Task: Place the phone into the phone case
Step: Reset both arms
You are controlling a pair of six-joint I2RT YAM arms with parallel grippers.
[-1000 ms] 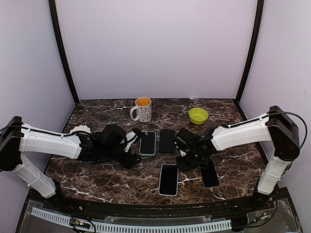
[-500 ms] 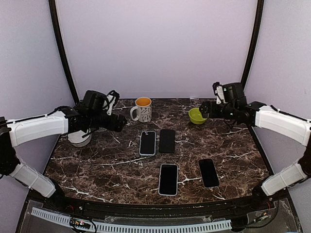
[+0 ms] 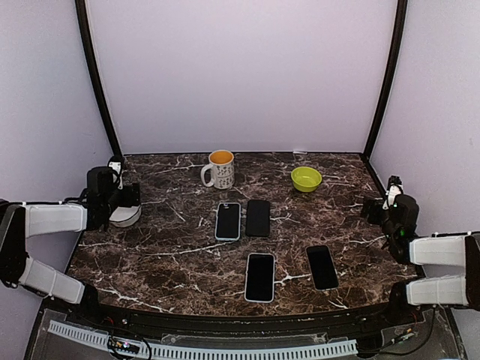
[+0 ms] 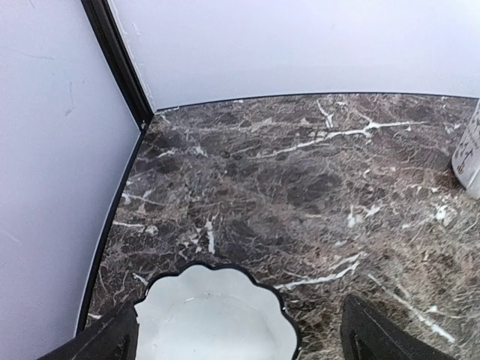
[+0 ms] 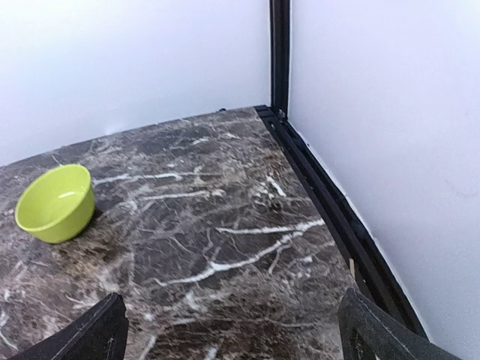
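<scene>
The worktop [image 3: 187, 255] was dark brown marble, white-veined. The mug [image 3: 220, 171] was white, dark-printed, orange inside; the bowl [image 3: 306, 178] lime green, the phone [image 3: 322, 267] black.

Both arms tucked low at the outer sides, elbows bent. Left tool [image 3: 120, 196] [image 4: 240, 346] and right tool [image 3: 375, 208] [image 5: 236, 339]: jaws spread wide, apparently holding nothing.

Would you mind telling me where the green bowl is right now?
In the top view the green bowl sits at the back right of the table, to the right of the mug.
</scene>
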